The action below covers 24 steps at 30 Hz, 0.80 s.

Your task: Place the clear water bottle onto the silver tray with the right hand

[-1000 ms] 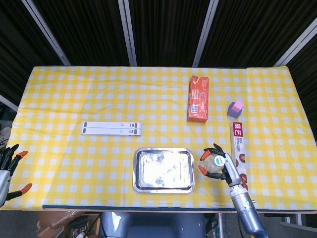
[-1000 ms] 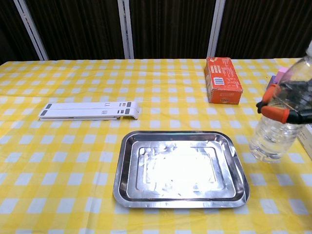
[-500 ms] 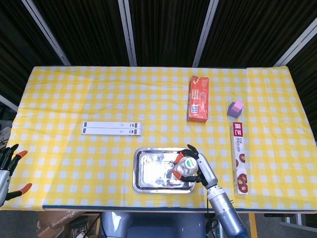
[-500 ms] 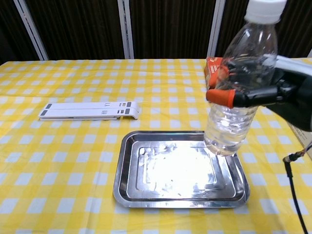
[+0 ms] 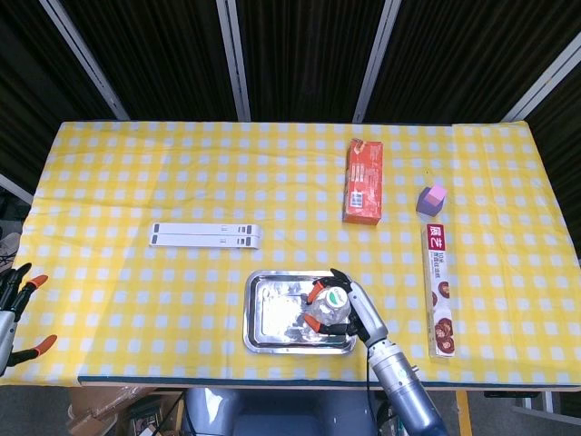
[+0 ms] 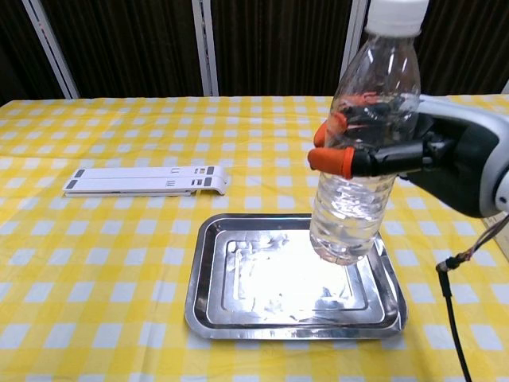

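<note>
Chest view: the clear plastic water bottle with a white cap (image 6: pixel 362 139) is held upright, tilted slightly, over the right part of the rectangular silver metal tray (image 6: pixel 208 306); whether its base touches the tray floor cannot be told.
Right hand: the black right hand with orange fingertips (image 6: pixel 398 151) grasps the bottle around its middle, fingers (image 6: pixel 334 160) wrapped across the front, reaching in from the right edge of the frame.
Head view: the same right hand (image 5: pixel 349 309) sits over the tray's right half (image 5: pixel 257 341), with the bottle cap (image 5: pixel 333 296) seen from above.
Left hand: the left hand (image 5: pixel 11 309) is held above the table's near left corner, fingers spread and holding nothing.
Table: a yellow and white checked cloth (image 5: pixel 136 182) covers it.
Around: a flat white folded stand (image 6: pixel 147 181) lies left of and behind the tray; an orange carton (image 5: pixel 363 181) lies further back; a small purple block (image 5: pixel 430 198) and a long white and red box (image 5: pixel 439 289) lie to the right, apart from the tray.
</note>
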Available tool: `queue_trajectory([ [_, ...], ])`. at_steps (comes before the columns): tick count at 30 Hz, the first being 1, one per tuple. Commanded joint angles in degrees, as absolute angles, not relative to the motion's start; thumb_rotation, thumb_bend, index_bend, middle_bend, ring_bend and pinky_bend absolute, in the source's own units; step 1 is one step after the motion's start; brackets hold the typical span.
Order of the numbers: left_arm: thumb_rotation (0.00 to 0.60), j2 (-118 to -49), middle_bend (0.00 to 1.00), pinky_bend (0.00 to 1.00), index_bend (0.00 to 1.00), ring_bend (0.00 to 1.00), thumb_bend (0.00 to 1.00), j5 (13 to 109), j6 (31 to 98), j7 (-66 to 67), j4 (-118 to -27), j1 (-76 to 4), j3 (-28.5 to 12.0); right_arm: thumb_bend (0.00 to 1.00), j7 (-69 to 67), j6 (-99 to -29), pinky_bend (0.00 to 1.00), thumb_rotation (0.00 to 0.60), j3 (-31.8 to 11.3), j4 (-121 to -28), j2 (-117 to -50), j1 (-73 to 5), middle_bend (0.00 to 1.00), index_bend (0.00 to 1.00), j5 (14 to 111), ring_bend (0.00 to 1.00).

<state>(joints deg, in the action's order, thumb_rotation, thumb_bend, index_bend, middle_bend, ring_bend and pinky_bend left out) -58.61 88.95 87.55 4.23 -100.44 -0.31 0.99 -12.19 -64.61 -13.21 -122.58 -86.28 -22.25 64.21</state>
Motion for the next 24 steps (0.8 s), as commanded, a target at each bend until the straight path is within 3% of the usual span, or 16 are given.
queue_trajectory([
  [1, 0.6, -58.6, 0.0, 0.0, 0.15, 0.0, 0.2, 88.98, 87.65, 4.21, -100.49, -0.25, 1.01, 0.6, -11.2, -65.29, 0.0, 0.6, -15.54, -126.26, -82.77, -22.48, 0.58, 0.79, 63.73, 0.27],
  [7, 0.6, -58.6, 0.0, 0.0, 0.15, 0.0, 0.2, 88.8, 87.82, 4.18, -100.56, -0.13, 0.94, 0.6, -7.95, -67.21, 0.0, 0.6, -20.78, -134.98, -74.39, -23.07, 0.58, 0.79, 61.36, 0.27],
  [13, 0.6, -58.59, 0.0, 0.0, 0.15, 0.0, 0.2, 88.9, 87.98, 4.11, -100.62, -0.05, 0.96, 0.61, -11.24, -66.68, 0.0, 0.6, -24.37, -134.99, -69.86, -23.52, 0.58, 0.79, 65.04, 0.27],
  [16, 0.6, -58.58, 0.0, 0.0, 0.15, 0.0, 0.2, 88.74, 87.85, 4.06, -100.61, -0.09, 0.91, 0.6, -11.52, -66.76, 0.0, 0.6, -24.38, -134.99, -68.31, -23.38, 0.58, 0.79, 65.93, 0.27],
  [24, 0.6, -58.59, 0.0, 0.0, 0.15, 0.0, 0.2, 89.13, 87.9, 4.14, -100.64, -0.06, 1.08, 0.6, -10.38, -65.89, 0.0, 0.6, -18.37, -134.89, -68.82, -22.48, 0.58, 0.79, 62.51, 0.27],
])
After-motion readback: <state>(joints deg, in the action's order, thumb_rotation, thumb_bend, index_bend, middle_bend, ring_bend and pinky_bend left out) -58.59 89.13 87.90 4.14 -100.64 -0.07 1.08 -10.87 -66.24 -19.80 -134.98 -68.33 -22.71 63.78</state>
